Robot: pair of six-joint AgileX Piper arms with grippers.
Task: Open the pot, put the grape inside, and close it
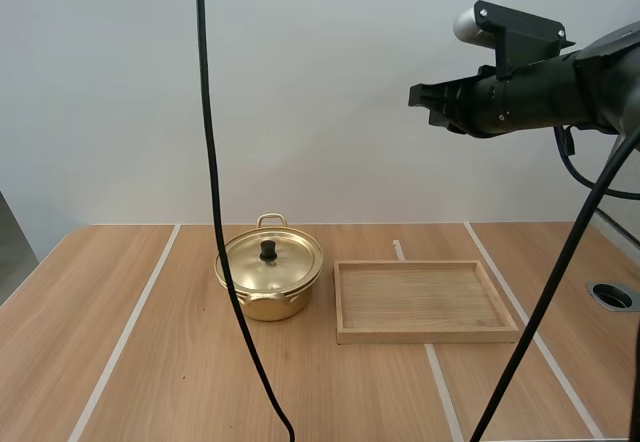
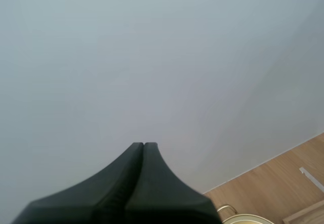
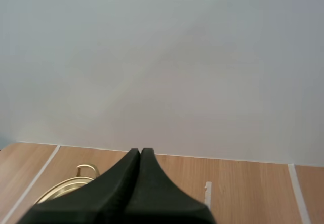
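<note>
While lid (image 1: 262, 267) caps pot (image 1: 272, 308), tray (image 1: 428, 336) alongside

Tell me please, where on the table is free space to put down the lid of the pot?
The table is bare left of the pot and along the whole near side, in front of pot and wooden tray. The tray's floor is also bare. The gap between pot and tray is narrow. Right of the tray, mind the round hole.

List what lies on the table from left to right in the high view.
pot with its lid on → wooden tray → round hole in the tabletop near the right edge
</note>
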